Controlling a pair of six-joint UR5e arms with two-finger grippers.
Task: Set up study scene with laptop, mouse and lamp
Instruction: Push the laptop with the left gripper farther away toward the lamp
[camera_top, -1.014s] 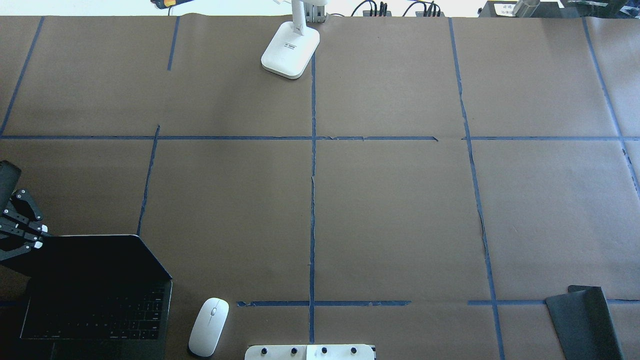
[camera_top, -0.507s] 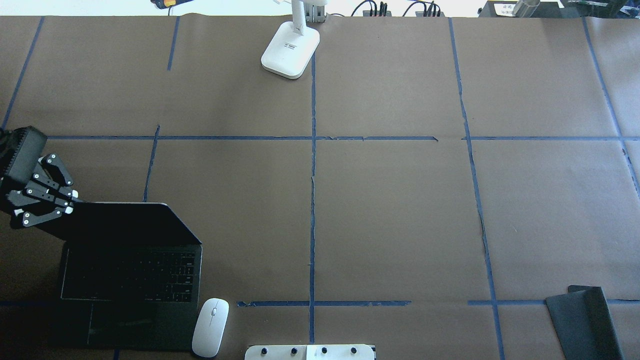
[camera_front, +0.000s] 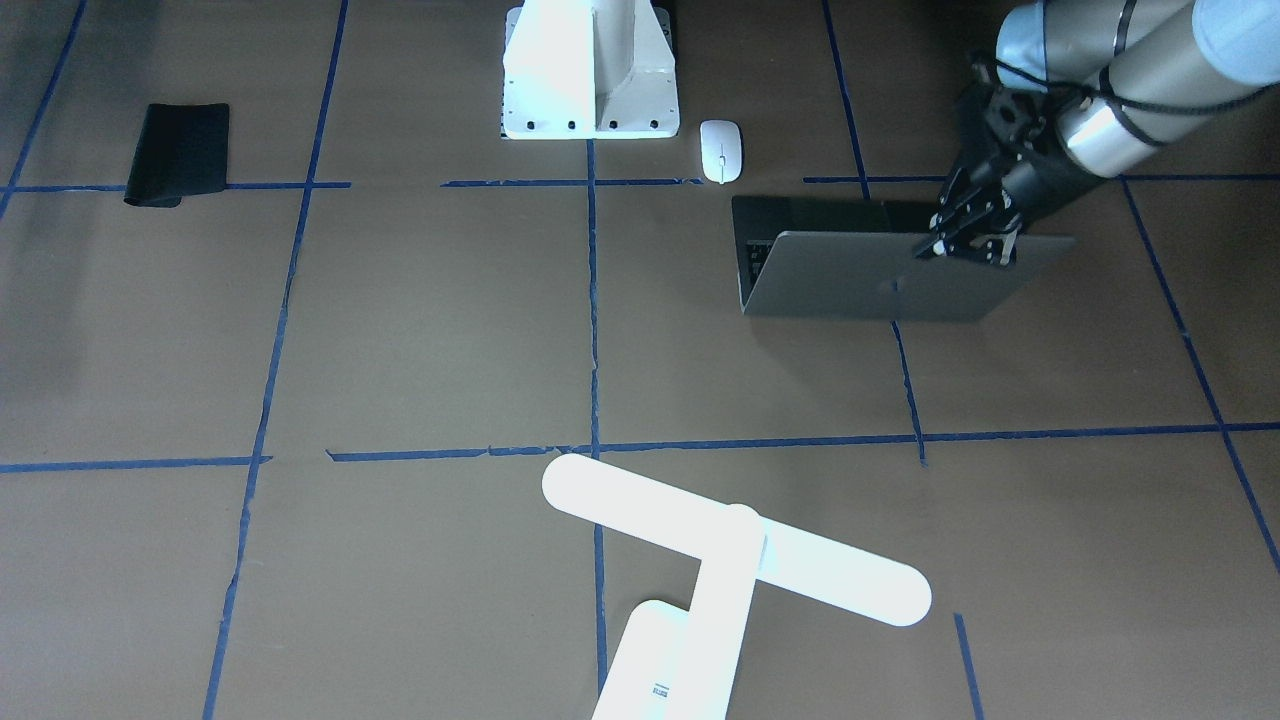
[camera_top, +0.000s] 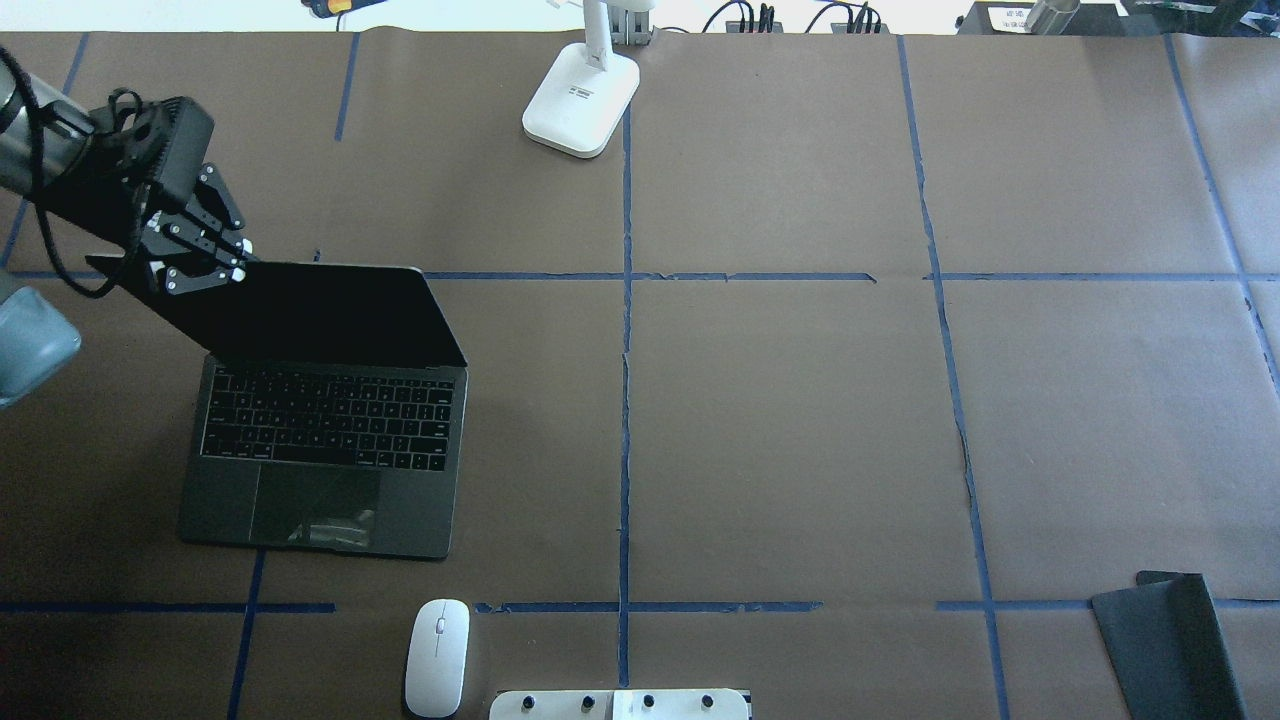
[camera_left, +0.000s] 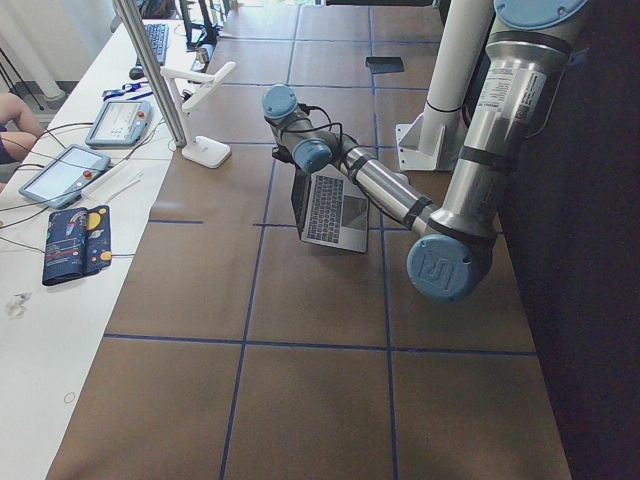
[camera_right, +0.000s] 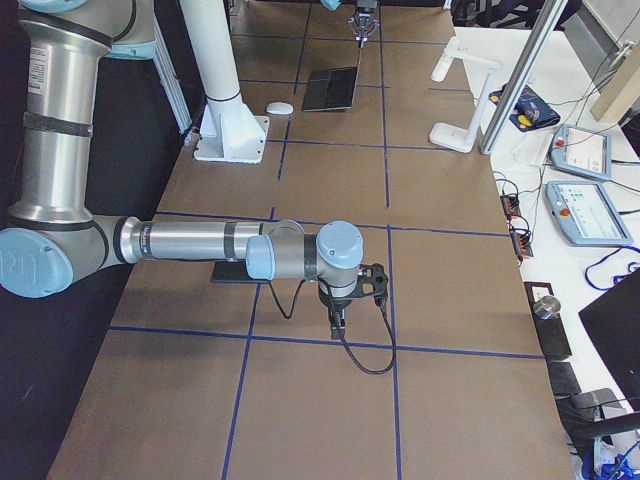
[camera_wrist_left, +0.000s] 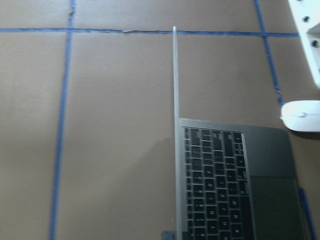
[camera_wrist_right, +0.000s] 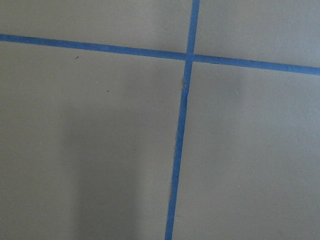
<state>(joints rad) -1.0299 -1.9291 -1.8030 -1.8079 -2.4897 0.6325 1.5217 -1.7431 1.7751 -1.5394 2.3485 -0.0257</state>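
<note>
Laptop (camera_top: 330, 440): open, left-centre of your overhead view, middle of the lid's top edge pinched between the closed fingers of the left gripper (camera_top: 238, 261).
On its grey lid you see a faint logo, too dim to name. Lamp (camera_top: 580, 95), top centre: small dark label on its base, print unreadable. Mouse (camera_top: 437, 657), bottom edge, apart from the laptop. Right gripper (camera_right: 338, 322), lower centre of the right-side view: you cannot tell its opening.

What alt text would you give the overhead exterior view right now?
The left gripper grips the middle of the open laptop's top lid edge at the view's left. The white mouse lies apart below it, the lamp stands at the far edge, and a black pad lies lower right.
</note>
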